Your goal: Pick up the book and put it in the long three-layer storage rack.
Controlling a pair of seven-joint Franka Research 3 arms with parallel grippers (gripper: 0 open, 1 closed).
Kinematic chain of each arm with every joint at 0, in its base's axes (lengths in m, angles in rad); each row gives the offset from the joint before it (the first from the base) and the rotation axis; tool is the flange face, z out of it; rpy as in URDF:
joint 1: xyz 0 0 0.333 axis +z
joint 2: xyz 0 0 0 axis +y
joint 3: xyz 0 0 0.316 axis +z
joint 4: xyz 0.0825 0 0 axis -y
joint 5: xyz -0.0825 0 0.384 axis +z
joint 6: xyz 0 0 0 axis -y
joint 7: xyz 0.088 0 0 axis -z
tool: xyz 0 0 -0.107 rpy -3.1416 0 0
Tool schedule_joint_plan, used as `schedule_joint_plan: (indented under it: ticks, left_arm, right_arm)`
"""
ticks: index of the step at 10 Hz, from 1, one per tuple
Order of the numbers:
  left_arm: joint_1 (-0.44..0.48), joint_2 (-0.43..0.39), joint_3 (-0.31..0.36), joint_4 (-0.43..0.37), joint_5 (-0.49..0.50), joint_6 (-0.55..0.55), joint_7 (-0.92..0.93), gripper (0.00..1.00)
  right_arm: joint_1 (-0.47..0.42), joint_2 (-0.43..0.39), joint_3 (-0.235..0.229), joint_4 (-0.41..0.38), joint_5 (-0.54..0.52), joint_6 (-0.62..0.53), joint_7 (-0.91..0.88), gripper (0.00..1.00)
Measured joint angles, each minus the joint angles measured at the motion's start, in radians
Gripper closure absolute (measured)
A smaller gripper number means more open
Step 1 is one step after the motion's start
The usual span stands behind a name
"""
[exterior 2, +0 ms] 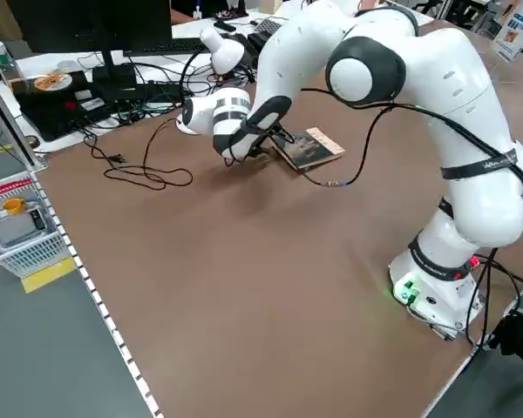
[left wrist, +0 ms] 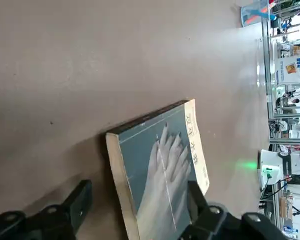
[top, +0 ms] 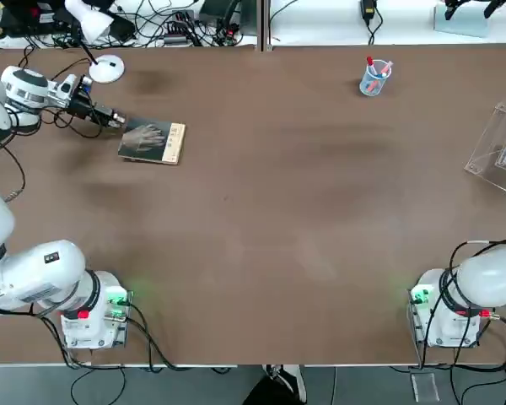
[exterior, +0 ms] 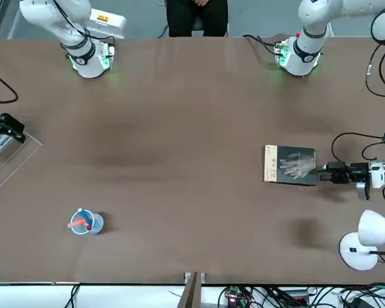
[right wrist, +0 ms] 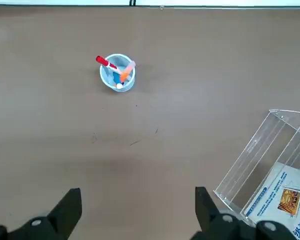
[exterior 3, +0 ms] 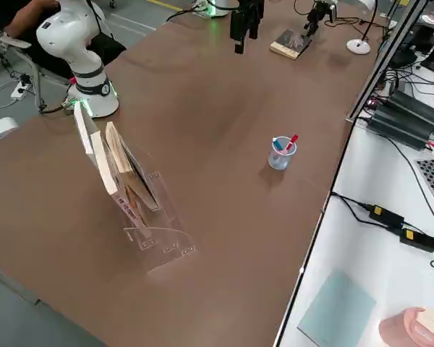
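Note:
The book (top: 153, 142) lies flat at the far left of the table, dark cover with a pale hand and a tan strip. My left gripper (top: 120, 122) reaches low along the table to the book's outer edge. In the left wrist view its fingers (left wrist: 80, 200) stand open astride the book (left wrist: 160, 165), one still apart from its edge. The clear storage rack (top: 499, 139) stands at the far right with a few thick books in it. My right gripper (right wrist: 135, 210) hangs open high above the table beside the rack (right wrist: 255, 165), holding nothing.
A clear cup of pens (top: 374, 78) stands at the back right of the middle. A white desk lamp (top: 105, 67) and loose cables sit just behind the left gripper. A person's shoe (top: 278, 384) shows at the near edge.

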Motion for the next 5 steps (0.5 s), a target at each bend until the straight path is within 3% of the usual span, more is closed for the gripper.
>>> schedule_joint_plan:
  ticks: [5]
  left_arm:
    - [-0.006, 0.021, -0.001, 0.0, -0.03, -0.003, 0.0, 0.21]
  right_arm:
    - [0.0, 0.0, 0.0, -0.002, 0.0, -0.002, 0.0, 0.0]
